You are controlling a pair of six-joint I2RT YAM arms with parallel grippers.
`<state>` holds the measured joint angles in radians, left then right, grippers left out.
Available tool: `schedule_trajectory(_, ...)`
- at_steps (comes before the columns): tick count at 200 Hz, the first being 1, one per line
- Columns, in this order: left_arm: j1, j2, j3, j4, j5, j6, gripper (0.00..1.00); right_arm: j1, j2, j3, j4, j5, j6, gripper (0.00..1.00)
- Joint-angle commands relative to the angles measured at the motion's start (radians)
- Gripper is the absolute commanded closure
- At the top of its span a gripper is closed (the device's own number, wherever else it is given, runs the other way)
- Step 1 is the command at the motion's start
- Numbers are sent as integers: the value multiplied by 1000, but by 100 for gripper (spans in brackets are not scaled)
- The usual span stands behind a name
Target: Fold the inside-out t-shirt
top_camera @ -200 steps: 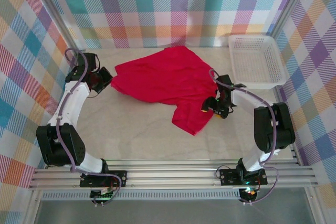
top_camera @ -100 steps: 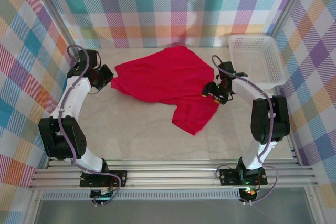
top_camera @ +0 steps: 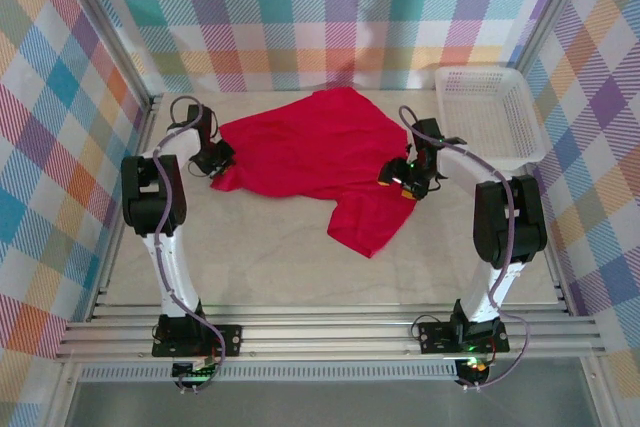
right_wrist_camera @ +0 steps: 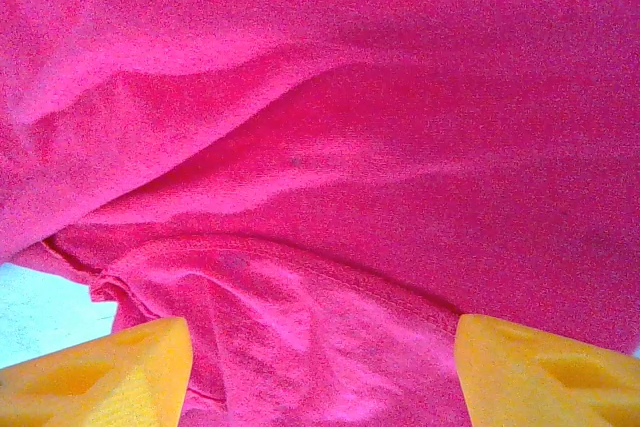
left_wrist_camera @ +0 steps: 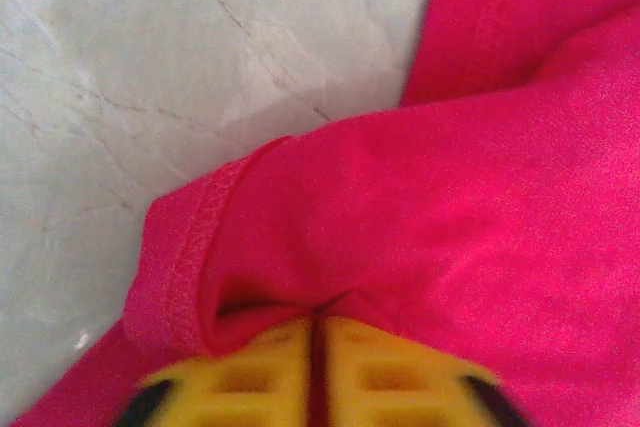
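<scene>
Plainly the shirt [top_camera: 310, 147] is soft, light and limp — it lies rumpled across the far middle of the worktop [top_camera: 250, 257], one lobe trailing toward the centre. I judge it will sag and drag rather than hold any shape. The stitched hems look the firmest places to take hold; a pinch in open cloth would probably just raise a tent. The left gripper [left_wrist_camera: 318, 332], at the shirt's left edge, has its jaws nearly together with a sliver of red between them, not yet holding the hemmed fold beside them. The right gripper [right_wrist_camera: 316, 342] hangs at the right edge with jaws spread wide, holding nothing — a hemmed fold lies between its fingers, a fair spot to close on.
</scene>
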<state>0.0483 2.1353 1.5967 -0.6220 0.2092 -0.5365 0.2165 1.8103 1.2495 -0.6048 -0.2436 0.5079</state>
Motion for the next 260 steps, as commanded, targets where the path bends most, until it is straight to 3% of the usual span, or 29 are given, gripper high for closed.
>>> schedule_trajectory(1,14,-90,29,-45,9,25,56,9,16,25,-13,-30,-9,30)
schedule_trajectory(15,23,-132,10,-63,-20,37,40,15,21,26,-10,-37,-9,30)
schedule_trajectory(37,35,-198,-24,-103,-78,59,36,20,27,30,-9,-46,-14,30)
schedule_trajectory(69,40,-253,-98,-103,-97,60,43,24,34,35,-9,-54,-15,30)
schedule_trajectory(101,54,-226,-141,-72,-65,26,60,27,36,41,-12,-54,-16,30)
schedule_trajectory(202,51,-96,-192,112,31,-99,59,33,27,48,-32,-59,-25,31)
schedule_trajectory(212,49,-90,-193,122,28,-109,65,36,26,49,-33,-62,-26,32)
schedule_trajectory(239,48,-115,-200,128,5,-121,100,42,22,42,-44,-60,-30,34)
schedule_trajectory(260,47,-166,-187,83,-24,-96,100,50,-1,18,-63,-44,-36,34)
